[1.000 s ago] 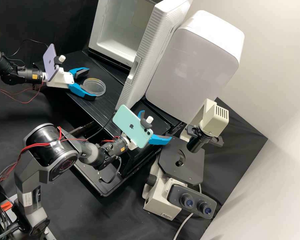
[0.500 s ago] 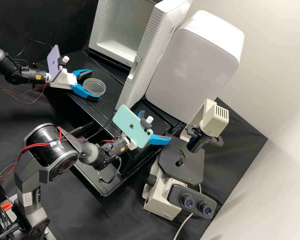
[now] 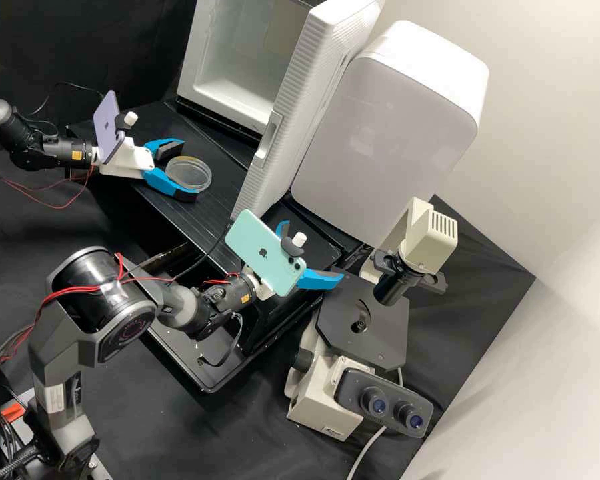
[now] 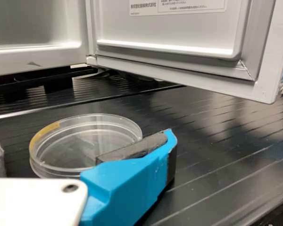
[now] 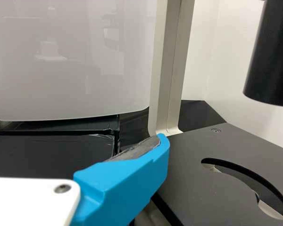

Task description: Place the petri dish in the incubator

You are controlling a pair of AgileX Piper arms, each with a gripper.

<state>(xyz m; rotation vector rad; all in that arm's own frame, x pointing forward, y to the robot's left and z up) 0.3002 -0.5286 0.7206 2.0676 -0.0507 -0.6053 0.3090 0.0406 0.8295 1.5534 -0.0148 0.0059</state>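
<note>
A clear round petri dish (image 3: pixel 189 173) lies on the black ribbed platform (image 3: pixel 207 213) in front of the white incubator (image 3: pixel 230 63), whose door (image 3: pixel 300 100) stands open. My left gripper (image 3: pixel 185 168) is open and low on the platform, one blue finger on each side of the dish's near part. The left wrist view has the dish (image 4: pixel 85 143) between the fingers (image 4: pixel 137 174), with the incubator's opening (image 4: pixel 35 33) and door (image 4: pixel 179 52) beyond. My right gripper (image 3: pixel 311 251) hangs open and empty over the edge of the microscope stage (image 3: pixel 363 327).
A white microscope (image 3: pixel 353 393) with its eyepieces stands at the front right. Its black stage (image 5: pixel 226 169) and dark condenser (image 5: pixel 271 52) lie close to the right fingers (image 5: pixel 132 174). A large white box (image 3: pixel 393 127) stands beside the incubator door. Red cables trail at the left.
My left gripper has moved forward toward the dish, so its open fingers now flank it. The right arm has kept still.
</note>
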